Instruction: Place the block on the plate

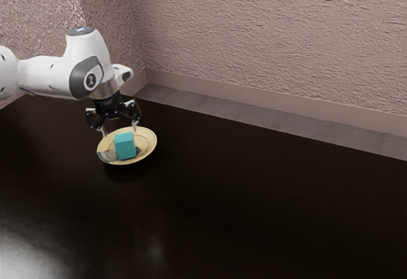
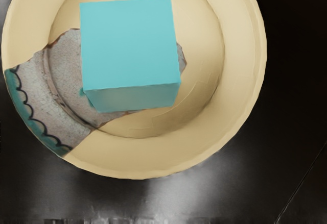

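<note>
In the exterior view the black gripper (image 1: 120, 129) points down over the plate's far side, its two fingers apart with a gap between them, so it is open. The teal block (image 1: 125, 145) rests on the yellow plate (image 1: 148, 148), just below and in front of the fingertips. From the wrist view, the block (image 2: 127, 45) stands on the inner part of the plate (image 2: 240, 55), partly over a grey patterned patch with a teal edge. The plate's upper edge is cut off there.
The dark, glossy table (image 1: 254, 203) carries the plate toward the exterior view's left. Its far edge runs in front of a textured wall (image 1: 267, 31). The white arm comes in from the exterior view's left.
</note>
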Robot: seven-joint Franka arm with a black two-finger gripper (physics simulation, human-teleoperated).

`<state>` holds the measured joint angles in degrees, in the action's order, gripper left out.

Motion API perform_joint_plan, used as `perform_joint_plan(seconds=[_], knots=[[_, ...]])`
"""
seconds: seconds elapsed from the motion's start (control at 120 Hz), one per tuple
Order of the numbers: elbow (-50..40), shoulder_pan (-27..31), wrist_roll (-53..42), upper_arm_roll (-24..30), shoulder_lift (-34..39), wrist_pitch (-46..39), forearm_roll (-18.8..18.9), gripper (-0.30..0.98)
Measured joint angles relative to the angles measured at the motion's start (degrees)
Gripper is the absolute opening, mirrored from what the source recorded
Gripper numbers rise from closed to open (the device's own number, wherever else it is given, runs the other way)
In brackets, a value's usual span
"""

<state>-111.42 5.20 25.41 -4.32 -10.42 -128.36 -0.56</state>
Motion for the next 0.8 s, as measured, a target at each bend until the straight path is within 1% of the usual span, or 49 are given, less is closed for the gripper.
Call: perform_joint_plan(seconds=[0.05, 0.175, 0.267, 0.508, 0.725, 0.8], knots=[[0.8, -0.7, -2.2, 0.0, 0.5, 2.1, -0.6, 0.67], [7.2, -2.0, -9.5, -0.1, -0.6, 9.1, -2.6, 0.68], [8.7, -2.7, -14.9, 0.0, 0.4, 13.5, -3.2, 0.68], [12.4, -3.3, -27.2, 1.7, 5.2, 24.1, -3.4, 0.68], [23.1, -3.7, -34.1, 3.4, 5.0, 31.8, -3.1, 0.69], [25.0, -3.5, -35.6, 3.6, 4.9, 33.8, -3.0, 0.69]])
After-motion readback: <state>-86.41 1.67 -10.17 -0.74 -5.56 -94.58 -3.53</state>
